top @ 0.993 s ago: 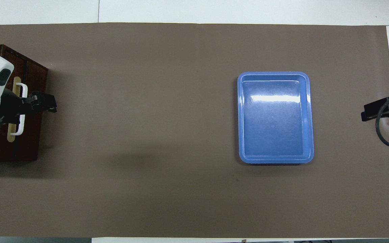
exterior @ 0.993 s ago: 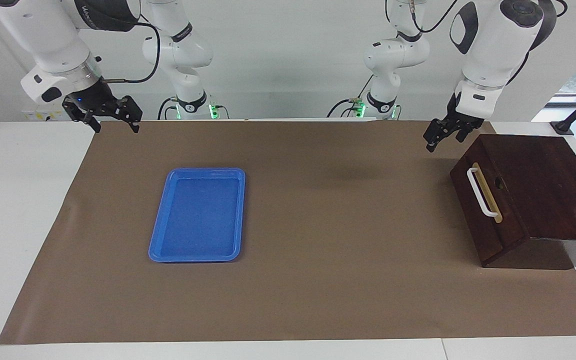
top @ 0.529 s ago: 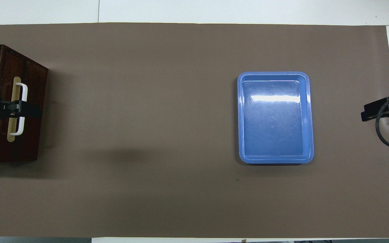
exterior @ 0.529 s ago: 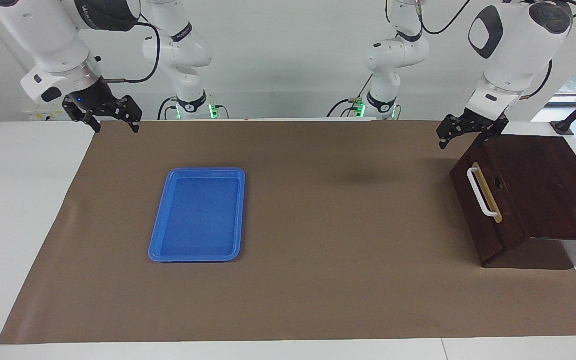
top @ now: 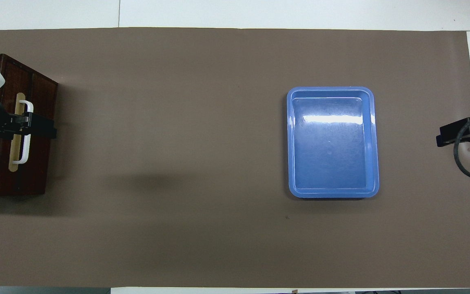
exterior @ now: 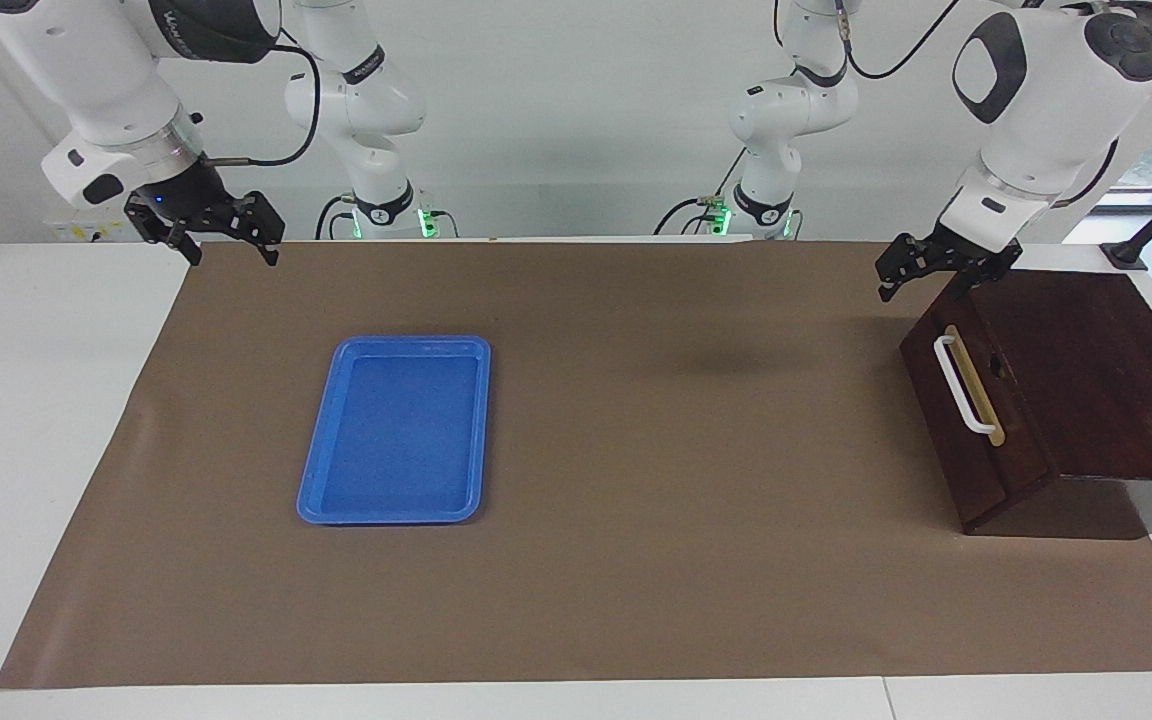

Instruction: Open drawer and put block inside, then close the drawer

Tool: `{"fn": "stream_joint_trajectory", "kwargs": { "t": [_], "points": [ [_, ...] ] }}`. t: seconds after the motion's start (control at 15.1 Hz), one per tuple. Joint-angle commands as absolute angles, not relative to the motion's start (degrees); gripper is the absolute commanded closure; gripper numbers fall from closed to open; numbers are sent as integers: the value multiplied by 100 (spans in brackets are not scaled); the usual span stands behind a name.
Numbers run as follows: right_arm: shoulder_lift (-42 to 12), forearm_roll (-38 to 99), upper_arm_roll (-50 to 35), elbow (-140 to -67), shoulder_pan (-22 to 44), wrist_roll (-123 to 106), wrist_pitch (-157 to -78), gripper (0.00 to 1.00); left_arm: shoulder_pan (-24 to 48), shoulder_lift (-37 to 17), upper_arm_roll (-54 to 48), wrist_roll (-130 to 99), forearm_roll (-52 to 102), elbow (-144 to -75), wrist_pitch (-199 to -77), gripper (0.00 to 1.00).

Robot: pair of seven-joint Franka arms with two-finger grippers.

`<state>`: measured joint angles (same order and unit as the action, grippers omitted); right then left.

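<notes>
Since a second ago the left gripper [exterior: 921, 272] has shifted slightly over the cabinet and now hangs over the shut drawer [exterior: 971, 420], above its white handle [exterior: 963, 385], fingers spread and empty. Waiting, the right gripper [exterior: 231, 248] hangs open and empty over the mat's [exterior: 656, 560] side edge, well apart from the blue tray [exterior: 476, 430]; no block shows.

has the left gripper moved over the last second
Yes. The left gripper has shifted slightly over the cabinet's top edge, above the closed drawer.
</notes>
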<state>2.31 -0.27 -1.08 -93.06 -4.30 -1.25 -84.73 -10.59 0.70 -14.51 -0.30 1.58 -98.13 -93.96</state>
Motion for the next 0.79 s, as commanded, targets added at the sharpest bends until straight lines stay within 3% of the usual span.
{"fn": "stream_joint_trajectory", "kwargs": {
  "t": [0.0, 0.73],
  "points": [
    [334, -88, -132, -9404, -475, -255, -8429, 0, -1002, 132, -1415, -158, 202, -9756, -9281, 0],
    [334, -88, -141, -9404, -466, -255, -8429, 0, -923, 123, -1441, -158, 202, -9835, -9773, 0]
  ]
}}
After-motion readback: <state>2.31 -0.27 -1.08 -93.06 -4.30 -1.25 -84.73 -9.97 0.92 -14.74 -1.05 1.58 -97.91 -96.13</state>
